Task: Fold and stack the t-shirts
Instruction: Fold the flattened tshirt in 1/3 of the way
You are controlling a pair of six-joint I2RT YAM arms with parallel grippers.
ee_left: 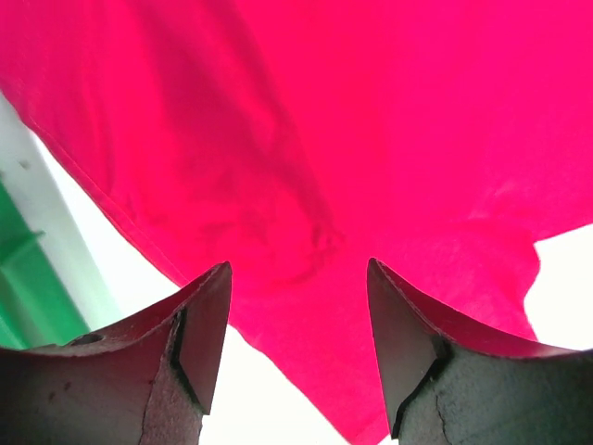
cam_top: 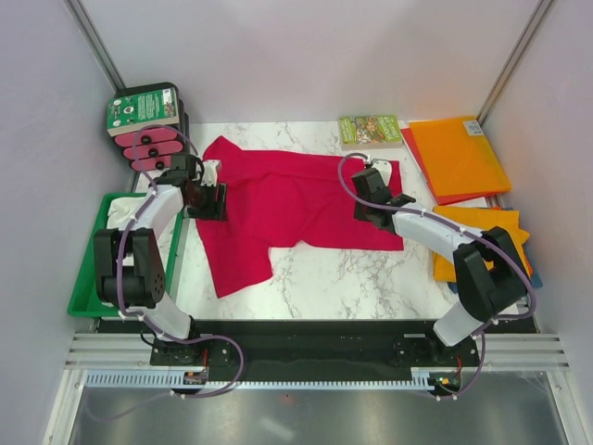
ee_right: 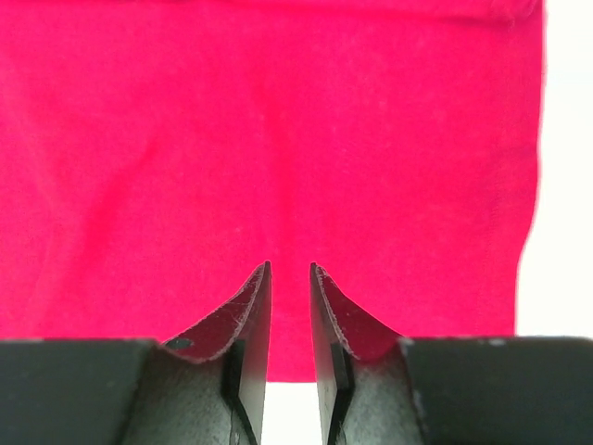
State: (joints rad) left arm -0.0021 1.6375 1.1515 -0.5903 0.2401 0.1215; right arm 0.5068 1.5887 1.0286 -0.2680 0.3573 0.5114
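Observation:
A crimson red t-shirt [cam_top: 287, 199] lies spread out, partly folded, on the marble table. My left gripper [cam_top: 211, 199] hovers at its left edge. In the left wrist view the jaws are wide open and empty [ee_left: 296, 273] over a red sleeve [ee_left: 371, 185]. My right gripper [cam_top: 372, 202] is over the shirt's right part. In the right wrist view its jaws [ee_right: 289, 271] stand a narrow gap apart, empty, above the shirt's hem [ee_right: 278, 139]. An orange folder lies at the far right [cam_top: 459, 153] and folded orange t-shirts at the near right [cam_top: 482, 236]. White cloth [cam_top: 119, 211] lies in the tray.
A green plastic tray [cam_top: 93, 278] stands at the left table edge. A green-covered book [cam_top: 369, 130] lies at the back. A black holder with a green book on top and pink items [cam_top: 148, 125] stands at the back left. Walls close in left and right.

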